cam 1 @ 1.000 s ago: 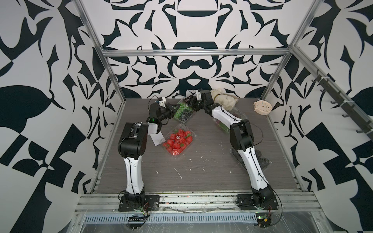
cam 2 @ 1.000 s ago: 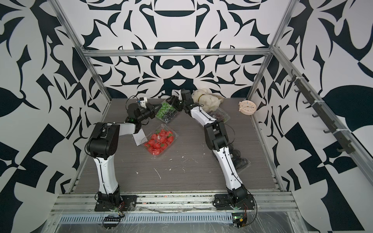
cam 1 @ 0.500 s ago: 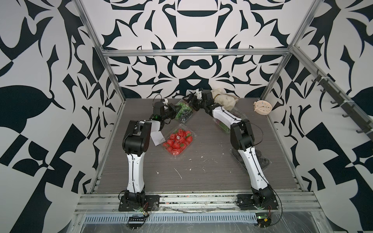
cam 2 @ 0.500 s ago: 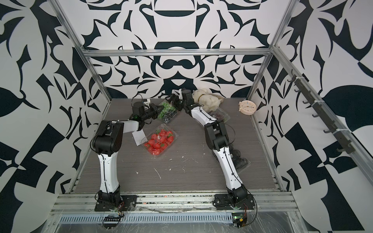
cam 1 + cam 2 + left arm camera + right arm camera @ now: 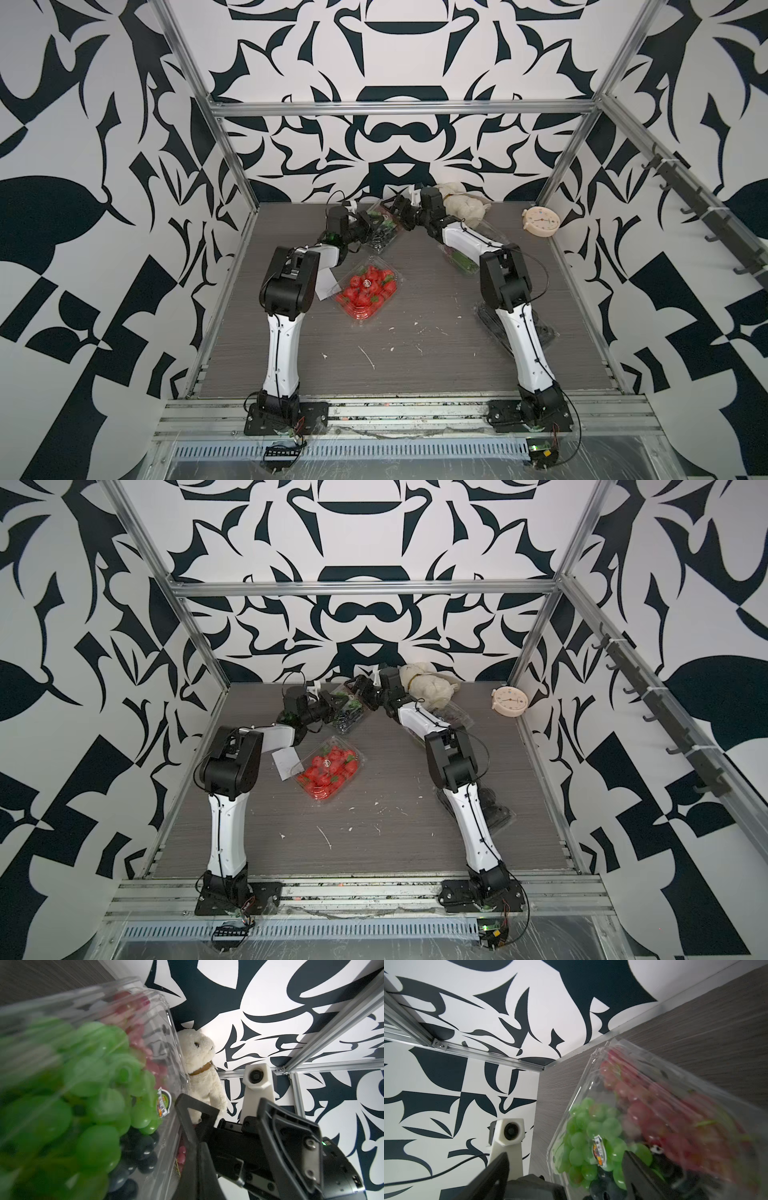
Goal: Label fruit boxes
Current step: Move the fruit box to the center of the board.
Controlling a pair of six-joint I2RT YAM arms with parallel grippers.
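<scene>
A clear fruit box of green, red and dark grapes (image 5: 382, 228) (image 5: 83, 1084) is tilted up at the back of the table, between both grippers. My left gripper (image 5: 366, 225) is shut and reaches over the box. My right gripper (image 5: 566, 1163) (image 5: 400, 211) is open, with the box's corner and its small round label (image 5: 599, 1151) between the spread fingers, neither pad pressing it. The strawberry box (image 5: 368, 291) lies mid-table with a round label on its lid. A second grape box (image 5: 460, 259) sits under my right forearm. The avocado box (image 5: 540, 328) lies by the right arm's lower link.
The white sticker sheet (image 5: 326, 284) lies left of the strawberry box, partly under my left elbow. A cream plush toy (image 5: 461, 205) and a round clock (image 5: 540, 222) stand against the back wall. Small white scraps (image 5: 368, 357) litter the front of the table.
My left arm has reached further right toward the right gripper, staying shut over the grape box. The right jaws have spread wider around the box's corner.
</scene>
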